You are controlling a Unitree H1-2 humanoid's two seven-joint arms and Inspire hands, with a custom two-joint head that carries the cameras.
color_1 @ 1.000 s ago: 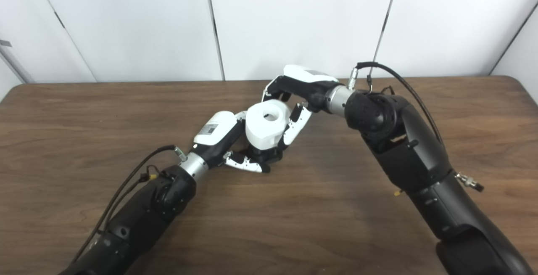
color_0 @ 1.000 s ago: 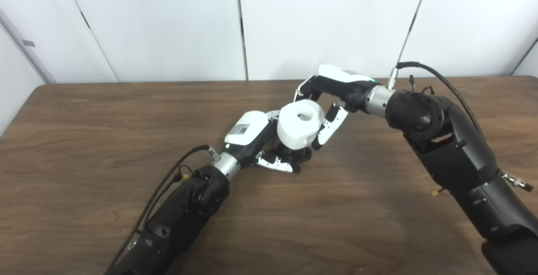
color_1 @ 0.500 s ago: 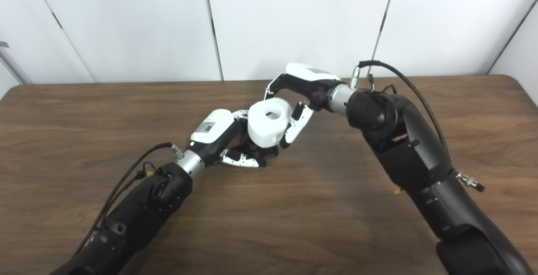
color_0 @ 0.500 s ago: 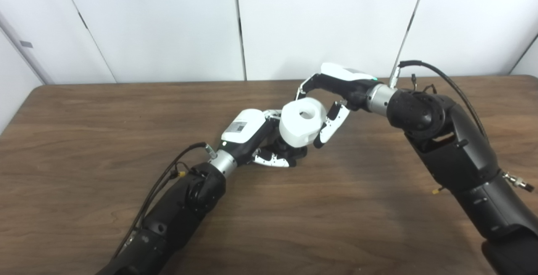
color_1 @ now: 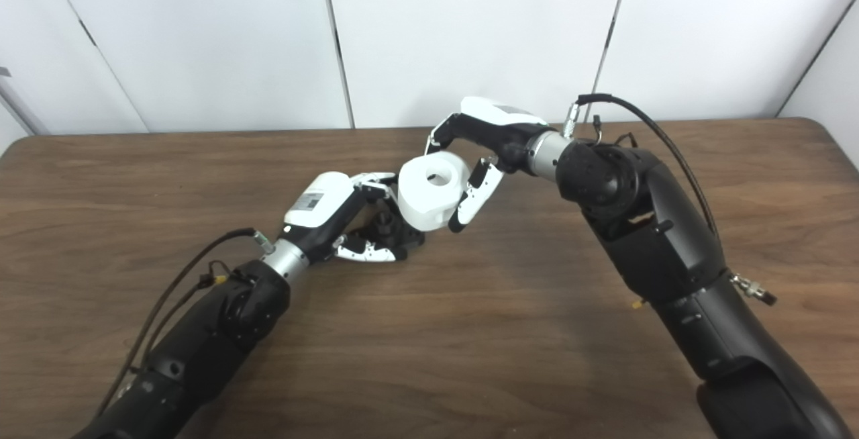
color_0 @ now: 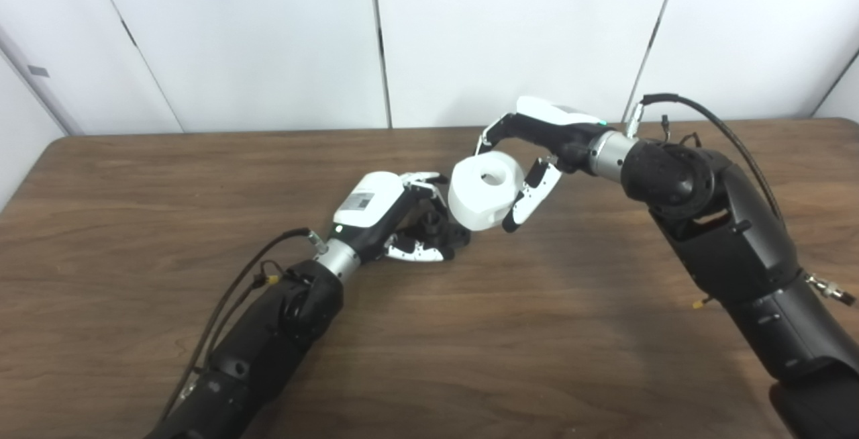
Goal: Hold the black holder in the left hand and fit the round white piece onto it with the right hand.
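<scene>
- Since before, left hand (color_0: pixel 396 214) with holder (color_0: pixel 436 231) draws back from white piece (color_0: pixel 484 190).
- Right hand (color_0: pixel 537 150) clamps the piece (just above the counter (color_0: pixel 134 184)); left grips holder.

A dark wood-grain table (color_0: pixel 470 331) fills the lower view from 3 o'clock to 9 o'clock. Behind its far edge, toward 12 o'clock, stand white wall panels (color_0: pixel 510 29), split by thin dark seams (color_0: pixel 377 36).
</scene>
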